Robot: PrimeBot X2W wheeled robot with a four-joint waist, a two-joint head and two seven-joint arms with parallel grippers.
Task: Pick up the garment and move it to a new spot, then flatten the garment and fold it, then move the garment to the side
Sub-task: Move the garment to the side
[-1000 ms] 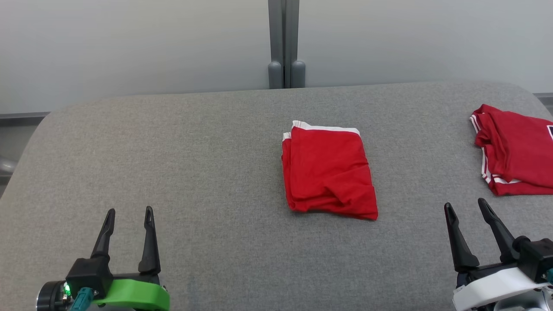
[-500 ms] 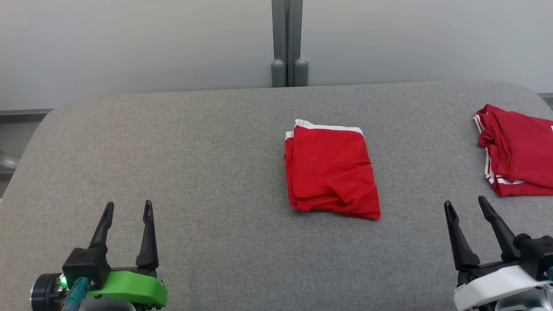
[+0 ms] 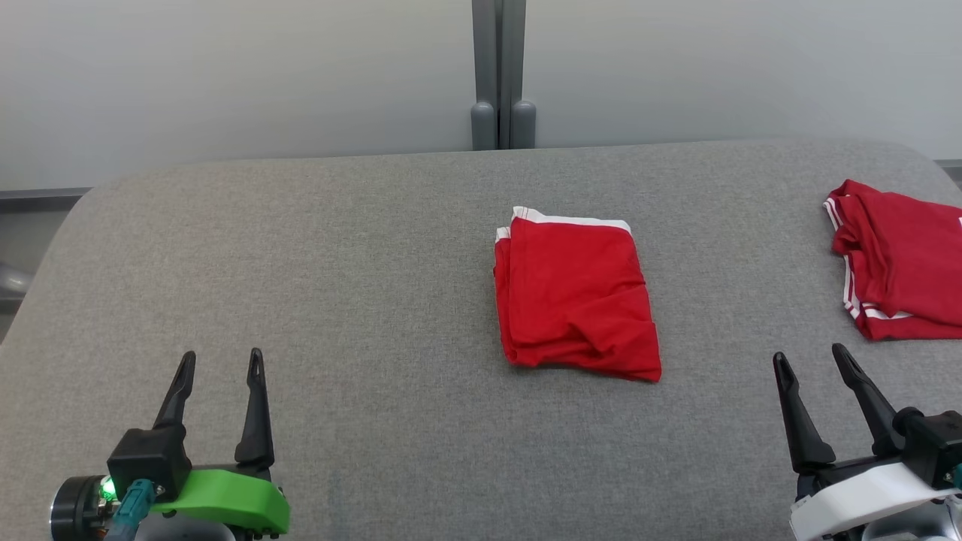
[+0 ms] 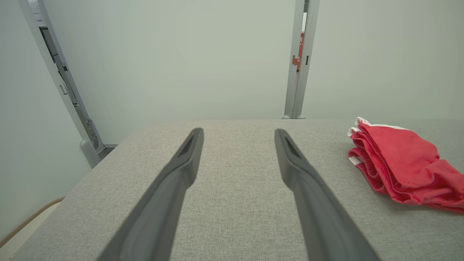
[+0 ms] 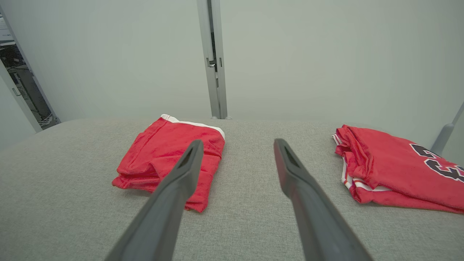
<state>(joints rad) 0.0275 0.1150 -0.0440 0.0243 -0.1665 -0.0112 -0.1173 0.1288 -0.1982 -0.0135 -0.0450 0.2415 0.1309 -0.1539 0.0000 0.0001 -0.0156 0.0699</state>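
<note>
Near edge of the grey padded tabletop [image 3: 338, 263], left side: left gripper [image 3: 222, 355] on a green mount, both dark fingers pointing toward the far edge, spread apart, nothing between them but bare surface. Near edge, right side: right gripper [image 3: 809, 354] on a white mount, fingers likewise parted and empty, leaning a little to the left in the head view. Well apart from both, around the middle of the tabletop and slightly right of centre: folded red garment [image 3: 575, 300], lying flat as a rough rectangle, white band along its far edge, stacked layers showing down its left side, a few creases toward its near right corner. Closer to the right gripper than to the left one, touched by neither. Farther right, at the right edge of the tabletop and partly cut off in the head view: second red garment [image 3: 898, 259], also folded, white stripes along its left hem, dark printed figures on top in the right wrist view. Beyond the rounded far edge: pale wall [image 3: 225, 75] with a grey upright post [image 3: 500, 75] behind the centre.
</note>
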